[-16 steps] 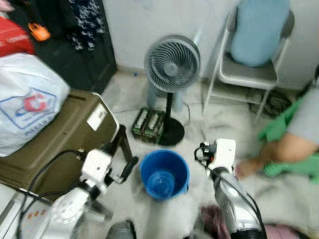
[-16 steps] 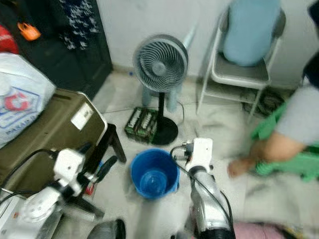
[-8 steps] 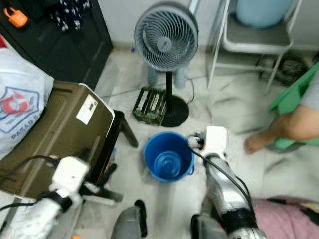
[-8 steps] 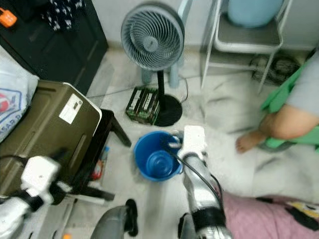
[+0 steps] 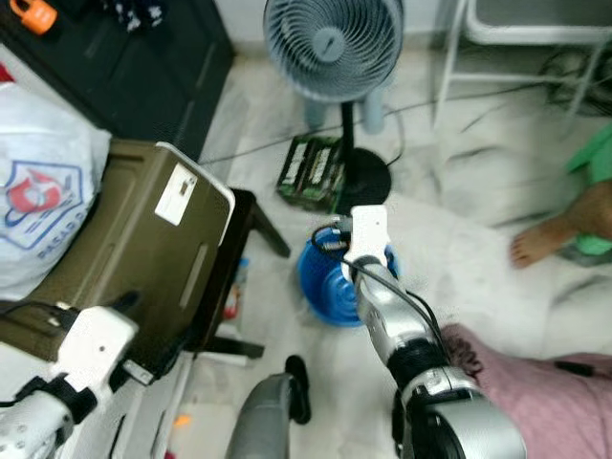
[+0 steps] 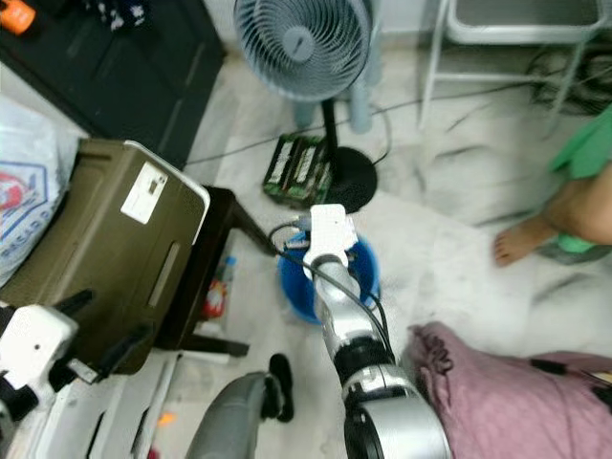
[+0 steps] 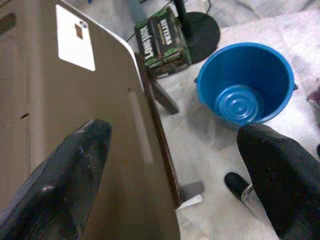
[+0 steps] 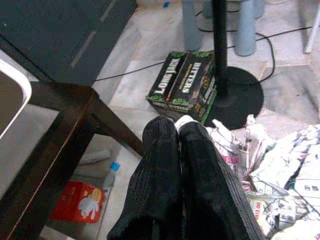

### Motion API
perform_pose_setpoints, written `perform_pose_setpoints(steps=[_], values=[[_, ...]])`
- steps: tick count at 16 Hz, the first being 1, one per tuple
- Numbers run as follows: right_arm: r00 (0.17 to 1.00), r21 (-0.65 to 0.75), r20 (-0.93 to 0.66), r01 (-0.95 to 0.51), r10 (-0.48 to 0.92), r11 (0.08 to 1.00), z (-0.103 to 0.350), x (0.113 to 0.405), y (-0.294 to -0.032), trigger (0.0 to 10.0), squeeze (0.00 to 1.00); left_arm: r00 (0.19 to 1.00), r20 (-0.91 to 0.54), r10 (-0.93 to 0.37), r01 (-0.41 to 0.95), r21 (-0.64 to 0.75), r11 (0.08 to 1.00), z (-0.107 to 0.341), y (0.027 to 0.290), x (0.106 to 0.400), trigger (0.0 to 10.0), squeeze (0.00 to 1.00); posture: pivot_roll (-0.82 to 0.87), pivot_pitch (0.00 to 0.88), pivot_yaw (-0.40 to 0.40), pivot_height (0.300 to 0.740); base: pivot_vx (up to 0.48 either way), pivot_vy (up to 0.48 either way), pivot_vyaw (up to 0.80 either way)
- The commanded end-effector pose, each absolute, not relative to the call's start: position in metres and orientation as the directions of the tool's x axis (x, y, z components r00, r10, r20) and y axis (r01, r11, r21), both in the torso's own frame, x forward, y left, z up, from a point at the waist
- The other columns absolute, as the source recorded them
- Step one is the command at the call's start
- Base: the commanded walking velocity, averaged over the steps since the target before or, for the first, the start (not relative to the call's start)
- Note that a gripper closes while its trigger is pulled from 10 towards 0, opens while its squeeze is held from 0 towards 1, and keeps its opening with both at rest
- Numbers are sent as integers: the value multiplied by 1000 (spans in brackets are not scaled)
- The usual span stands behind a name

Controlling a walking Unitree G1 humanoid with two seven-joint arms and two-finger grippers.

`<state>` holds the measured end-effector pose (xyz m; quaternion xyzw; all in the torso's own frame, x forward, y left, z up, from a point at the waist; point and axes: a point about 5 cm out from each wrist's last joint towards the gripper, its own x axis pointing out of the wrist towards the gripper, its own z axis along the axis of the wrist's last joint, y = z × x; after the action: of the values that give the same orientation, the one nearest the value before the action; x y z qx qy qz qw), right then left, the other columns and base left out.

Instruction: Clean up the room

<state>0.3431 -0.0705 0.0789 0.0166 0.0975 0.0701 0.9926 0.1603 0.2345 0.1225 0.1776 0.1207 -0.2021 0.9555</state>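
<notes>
Room tidy, step: paper scrap carried over the bucket.

Right gripper: fingers pressed narrow, a small white scrap nipped at the tips; the arm reaches over the blue bucket on the floor, near the fan base. Crumpled newspaper lies just beside the fingers. Bucket: the left wrist view shows its bottom bare. Left gripper: fingers wide, holding nothing, near left over the olive case. Green carton: on the floor, just left of the fan base. Judged next move: release the scrap above the bucket, then go for the newspaper.
</notes>
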Motion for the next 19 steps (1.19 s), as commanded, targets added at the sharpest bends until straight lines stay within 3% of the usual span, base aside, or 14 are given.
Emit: perform_pose_setpoints(steps=[1,3,6,10,14,18,19], values=[[962,76,-224,-140,153,987,71,338,-60,10000,0,889,-329,-319,420,307,854,125,243,156,10000,0,377,380,274,740,0,0,0],[960,78,-243,-122,138,989,67,340,-63,10000,0,892,-337,-302,410,320,854,128,249,156,10000,0,398,383,288,740,0,0,0],[957,67,-265,-102,116,993,63,341,-65,10000,0,885,-386,-260,395,329,858,108,278,160,10000,0,430,383,314,740,0,0,0],[975,97,-200,-78,96,992,77,349,-65,10000,0,882,-406,-239,388,338,858,91,292,167,10000,0,434,372,334,740,0,0,0],[983,123,-132,-110,126,986,94,355,-48,10000,0,888,-385,-251,393,353,849,98,293,163,10000,0,432,371,328,740,0,0,0],[987,141,-106,-104,120,984,98,356,-48,10000,0,888,-383,-254,394,350,850,97,292,163,10000,0,430,377,324,740,0,0,0],[988,141,-105,-100,116,985,97,355,-49,10000,243,888,-382,-254,394,349,850,97,291,162,10000,0,428,378,321,740,0,0,0]])
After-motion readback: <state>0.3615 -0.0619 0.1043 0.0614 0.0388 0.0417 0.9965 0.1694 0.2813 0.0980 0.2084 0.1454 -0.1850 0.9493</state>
